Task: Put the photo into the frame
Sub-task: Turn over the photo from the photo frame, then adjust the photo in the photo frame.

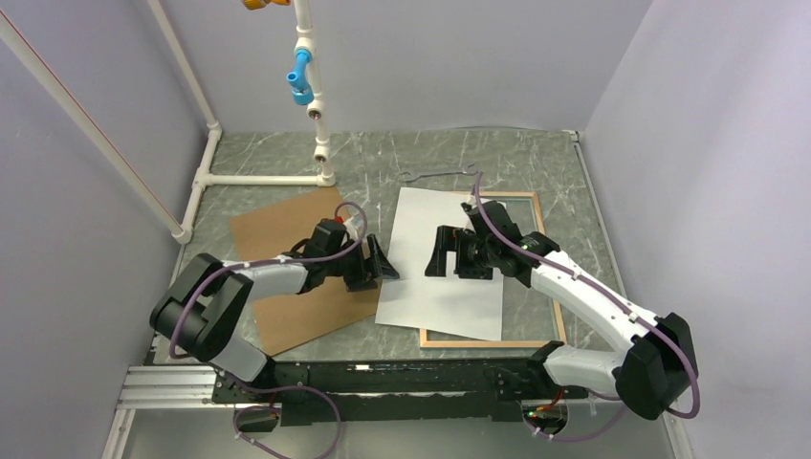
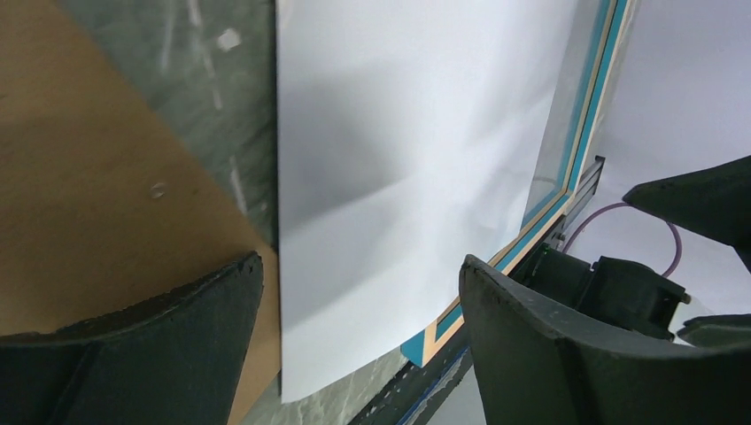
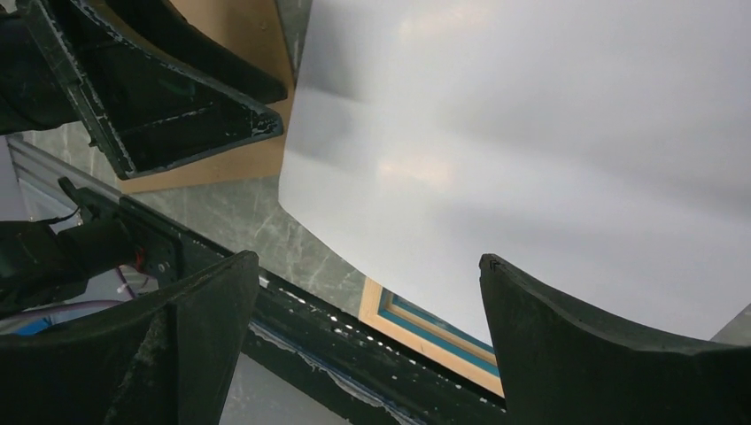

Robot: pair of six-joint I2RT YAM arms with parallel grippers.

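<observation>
The photo [image 1: 440, 268] lies white side up and skewed across the frame [image 1: 537, 212]. The frame lies tan back up, with its right and near rails showing. The photo's left part overhangs onto the table. My left gripper [image 1: 385, 265] is open and empty at the photo's left edge. My right gripper [image 1: 432, 263] is open and empty just above the middle of the photo. In the left wrist view, the gripper [image 2: 359, 274] stands over the photo [image 2: 407, 177], with the frame [image 2: 586, 115] beyond. In the right wrist view, the gripper [image 3: 367, 266] hangs over the photo [image 3: 531, 150] and the frame's corner [image 3: 425, 329].
The brown backing board [image 1: 287, 258] lies on the table left of the photo, under my left arm. A wrench [image 1: 435, 173] lies at the back. A white pipe stand [image 1: 316, 115] rises at the back left. Walls close in on both sides.
</observation>
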